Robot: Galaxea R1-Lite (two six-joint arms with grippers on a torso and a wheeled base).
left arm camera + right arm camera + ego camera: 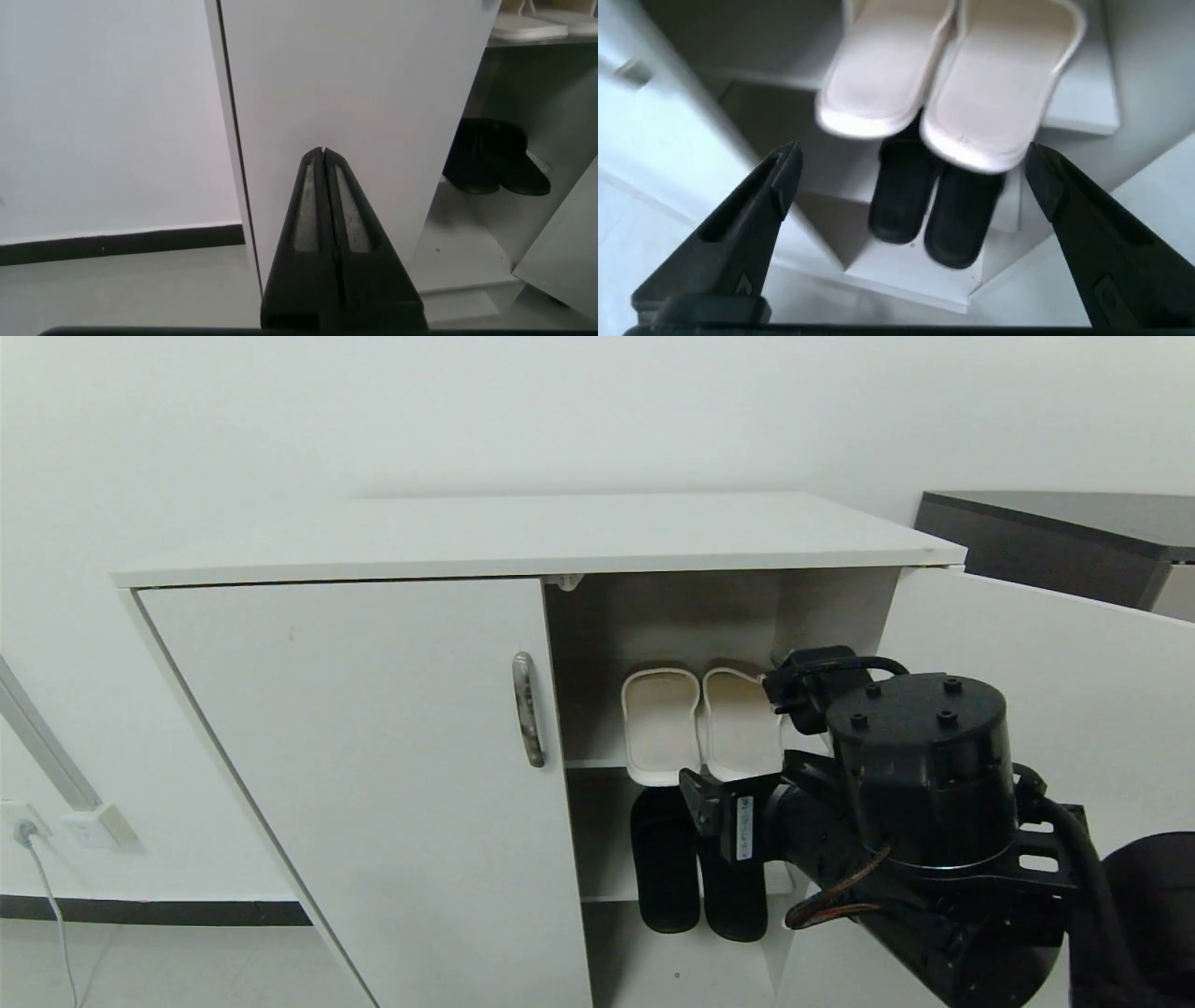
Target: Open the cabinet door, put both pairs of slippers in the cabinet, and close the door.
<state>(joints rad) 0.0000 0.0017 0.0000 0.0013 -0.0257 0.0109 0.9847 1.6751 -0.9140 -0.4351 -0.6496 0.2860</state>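
**Head view.** Cabinet (523, 537), white: 1. Doors: 2. Left door (355, 756) is shut and carries 1 handle (527, 709). Right door (1027, 644) is swung wide, giving the right arm room at the opening. White slippers (700, 723): 1 pair, side by side on the upper shelf and overhanging its front edge. Black slippers (695, 868): 1 pair, on the shelf directly below. Slippers in total: 4, all inside, so closing the door appears to be what is left.

**Left wrist view.** Left claw (322, 163): 1, fingers pressed together on nothing. It sits low before the shut door, likely parked clear of the opening.

**Right wrist view.** Right claw (910, 173): 1, spread wide and empty. It faces both pairs and touches neither.
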